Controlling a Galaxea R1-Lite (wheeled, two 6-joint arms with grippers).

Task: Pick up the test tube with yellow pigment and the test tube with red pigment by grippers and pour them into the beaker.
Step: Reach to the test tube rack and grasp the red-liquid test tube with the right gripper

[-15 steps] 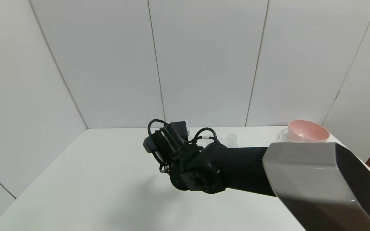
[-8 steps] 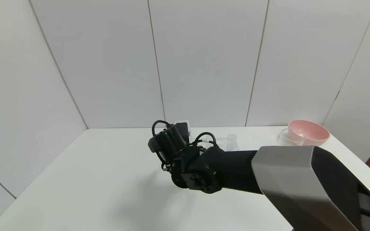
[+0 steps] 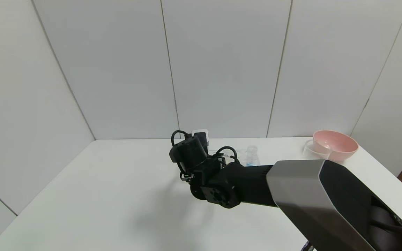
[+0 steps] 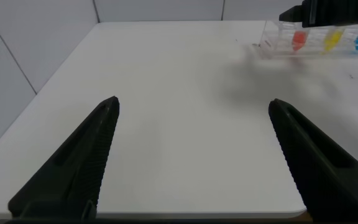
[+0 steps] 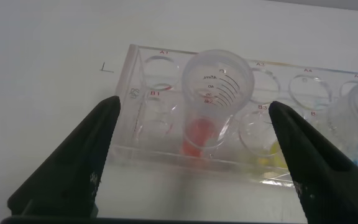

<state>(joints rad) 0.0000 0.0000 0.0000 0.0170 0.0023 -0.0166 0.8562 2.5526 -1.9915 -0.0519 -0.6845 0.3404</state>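
The test tube with red pigment stands upright in a clear rack, with the test tube with yellow pigment two holes along from it. My right gripper is open just short of the rack, the red tube centred in the gap between its fingers, which do not touch it. In the head view the right arm reaches across to the rack at the table's back. The clear beaker stands far right. My left gripper is open over bare table, far from the red tube and the yellow tube.
A tube with blue liquid stands at the rack's right end. A pink bowl sits right behind the beaker at the back right corner. White wall panels close the table at the back and left.
My right arm has swung to the right and farther back toward the rack, uncovering more of the blue tube in the head view. Its fingers have stayed open.
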